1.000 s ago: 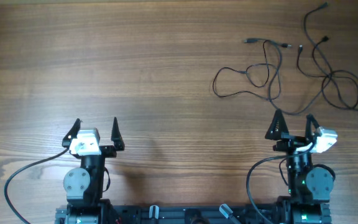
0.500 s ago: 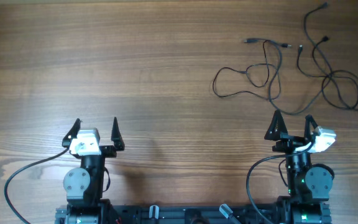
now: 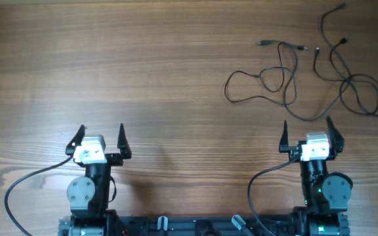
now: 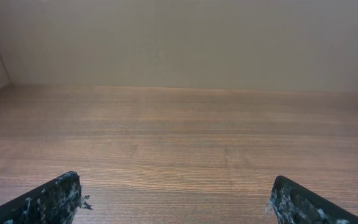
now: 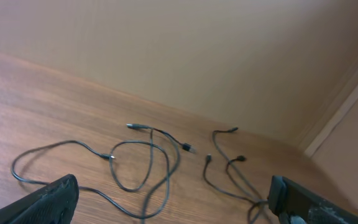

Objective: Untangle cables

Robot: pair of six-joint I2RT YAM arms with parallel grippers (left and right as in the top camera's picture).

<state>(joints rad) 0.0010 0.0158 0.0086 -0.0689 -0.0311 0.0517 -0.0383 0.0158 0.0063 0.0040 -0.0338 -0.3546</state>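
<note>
The cables are thin black cords with small plug ends, lying in a loose tangle of overlapping loops at the table's far right. In the right wrist view the cables spread just ahead of the fingers, one silver-tipped plug pointing left. My right gripper stands open a short way in front of the tangle's near loop, holding nothing; from its own wrist view the right gripper frames the cords. My left gripper is open at the near left, far from the cables. The left gripper has only bare wood between its fingers.
The wooden table stretches wide around both arms. A thick black arm wire curves off the left arm's base. A beige wall backs the table's far edge, and a corner trim rises at the right.
My right wrist has rolled level, so its camera now sits centred between the fingers. The left arm and the cables have not moved.
</note>
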